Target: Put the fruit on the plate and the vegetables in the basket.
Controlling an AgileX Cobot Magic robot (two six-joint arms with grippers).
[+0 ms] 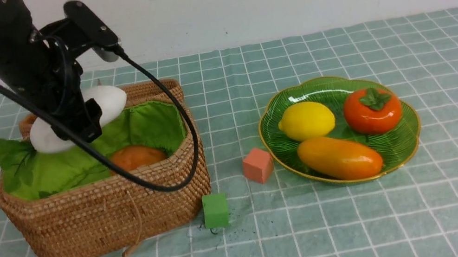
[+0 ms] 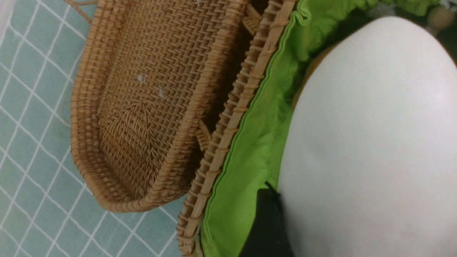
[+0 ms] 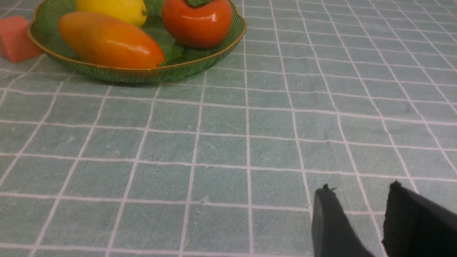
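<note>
Basket (image 1: 108, 216): tan wicker with green lining (image 1: 148, 124), at 9 o'clock on the checked cloth (image 1: 369, 226); open.
Basket contents: a brown potato (image 1: 136, 156) lies in the lining toward the 3 o'clock end; no carrot can be made out.
Lid (image 2: 142, 107): in the left wrist view, lies upturned on the cloth just beside the basket's far rim.
Radish (image 1: 111, 101): white, tilted, over the basket's 11 o'clock part; its leaves (image 1: 7, 153) hang past the 9 o'clock rim.
Plate (image 1: 406, 142): green glass, gold rim, at 3 o'clock, well apart from the basket.
Plate contents: lemon (image 1: 307, 120) at 10 o'clock, persimmon (image 1: 372, 110) at 2 o'clock, mango (image 1: 340, 158) at 6 o'clock; all three close together.
Cubes: salmon cube (image 1: 257, 165) just beside the plate's 8 o'clock edge; green cube (image 1: 215, 210) at the basket's 4 o'clock corner.
Left gripper (image 1: 80, 124): jaws spread wide around the radish, clasping it above the lining; one finger (image 2: 266, 225) lies against the white skin.
Right gripper (image 3: 360, 221): only in its wrist view; jaws partly apart with a gap between them, holding nothing, low over bare cloth.
</note>
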